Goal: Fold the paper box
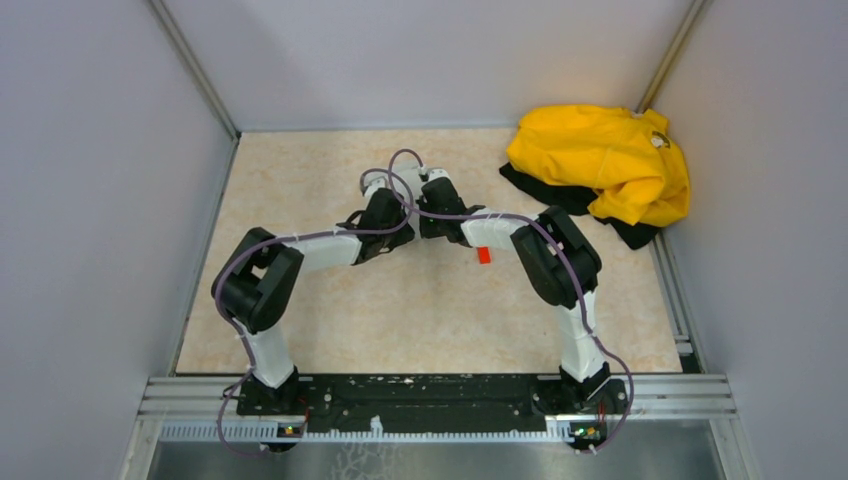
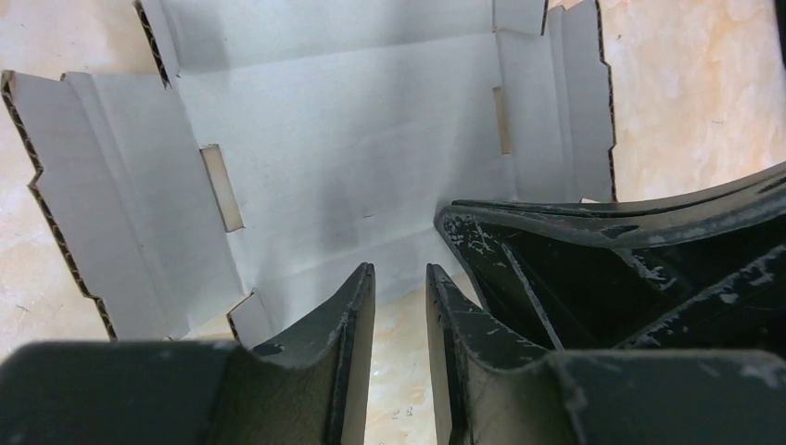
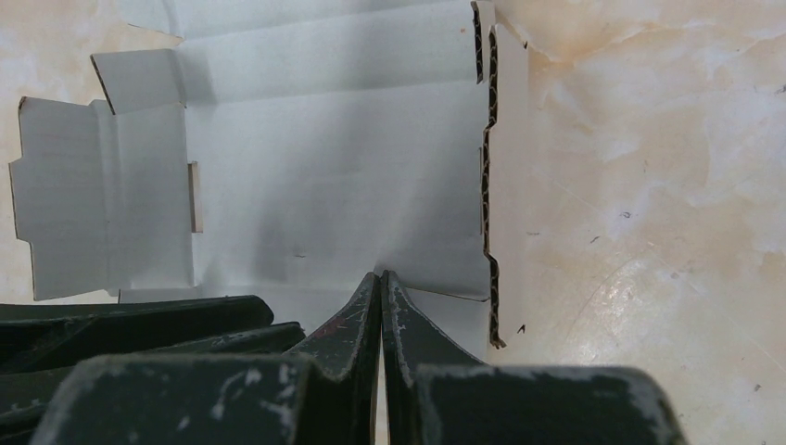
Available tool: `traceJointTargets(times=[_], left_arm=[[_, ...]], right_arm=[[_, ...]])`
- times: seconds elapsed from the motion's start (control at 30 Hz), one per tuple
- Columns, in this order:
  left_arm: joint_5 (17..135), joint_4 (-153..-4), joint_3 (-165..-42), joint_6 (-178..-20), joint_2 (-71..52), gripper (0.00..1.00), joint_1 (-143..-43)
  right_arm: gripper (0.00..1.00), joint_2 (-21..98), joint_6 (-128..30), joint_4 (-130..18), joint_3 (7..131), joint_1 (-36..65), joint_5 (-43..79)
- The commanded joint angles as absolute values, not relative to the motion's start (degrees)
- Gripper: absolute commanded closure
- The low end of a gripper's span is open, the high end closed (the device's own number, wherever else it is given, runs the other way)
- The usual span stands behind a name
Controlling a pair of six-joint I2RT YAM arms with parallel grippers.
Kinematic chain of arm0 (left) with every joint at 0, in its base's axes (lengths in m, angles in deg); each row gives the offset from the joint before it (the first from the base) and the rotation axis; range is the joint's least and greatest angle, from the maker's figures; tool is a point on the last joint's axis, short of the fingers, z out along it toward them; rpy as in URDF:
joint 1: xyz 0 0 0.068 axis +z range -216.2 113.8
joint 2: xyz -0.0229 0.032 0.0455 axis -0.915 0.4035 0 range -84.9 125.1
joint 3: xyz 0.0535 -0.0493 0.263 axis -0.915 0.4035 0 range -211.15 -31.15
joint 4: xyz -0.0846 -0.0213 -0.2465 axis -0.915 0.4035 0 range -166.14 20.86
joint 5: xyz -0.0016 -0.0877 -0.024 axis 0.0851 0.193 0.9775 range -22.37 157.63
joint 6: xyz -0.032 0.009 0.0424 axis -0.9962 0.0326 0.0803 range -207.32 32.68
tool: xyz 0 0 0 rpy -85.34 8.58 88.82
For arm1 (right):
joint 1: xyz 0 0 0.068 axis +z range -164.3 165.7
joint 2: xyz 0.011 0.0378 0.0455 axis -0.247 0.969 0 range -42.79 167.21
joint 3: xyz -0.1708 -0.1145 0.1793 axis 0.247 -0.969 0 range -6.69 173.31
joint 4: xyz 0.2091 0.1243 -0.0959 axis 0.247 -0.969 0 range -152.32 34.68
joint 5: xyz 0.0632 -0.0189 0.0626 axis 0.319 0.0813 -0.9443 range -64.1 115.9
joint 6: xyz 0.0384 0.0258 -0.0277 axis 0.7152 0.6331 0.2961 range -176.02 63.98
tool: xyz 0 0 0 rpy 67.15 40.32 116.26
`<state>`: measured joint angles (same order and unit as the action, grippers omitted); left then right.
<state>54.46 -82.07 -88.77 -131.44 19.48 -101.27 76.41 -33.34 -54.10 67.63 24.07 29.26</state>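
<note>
**Box (image 2: 352, 139) barely started**

It lies on the table (image 1: 300, 180) mid-way, an open creased sheet. No walls are locked, so I judge nearly all folding is left. Left arm (image 1: 262, 280) and right arm (image 1: 560, 262) angle inward over it. Left gripper (image 2: 400, 278) is slightly spread at the near edge, pinching nothing visible. Right gripper (image 3: 381, 278) is pressed together, tips at the same edge.

Beige marbled desk (image 1: 420, 320). Lying on it: opened-out paper box (image 2: 352, 139), a pale corrugated sheet with flaps, just off centre toward 12 o'clock. Tiny red block (image 1: 484, 255) just off centre toward 3 o'clock. Yellow garment (image 1: 600, 160) heaped over black cloth (image 1: 565, 197), far corner at 2 o'clock.
</note>
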Motion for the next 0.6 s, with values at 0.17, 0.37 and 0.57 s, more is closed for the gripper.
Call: traceJointTargets(times=[0.17,0.37,0.57], left_arm=[[56.3,-86.8,-86.6,-131.4,18.2,0.66,-101.6],[59.9,-91.9,-84.7,-127.8,10.2,0.62,-101.5],[53.3,-81.3,-84.3,-126.4,0.5,0.83,-100.9]], right_arm=[[1.0,86.8,-34.0,-70.4,61.6,24.1,27.5],[1.0,87.2,-34.1,-70.4,61.8,24.2,27.2],[1.0,87.4,-34.2,-70.5,62.1,24.0,27.1]])
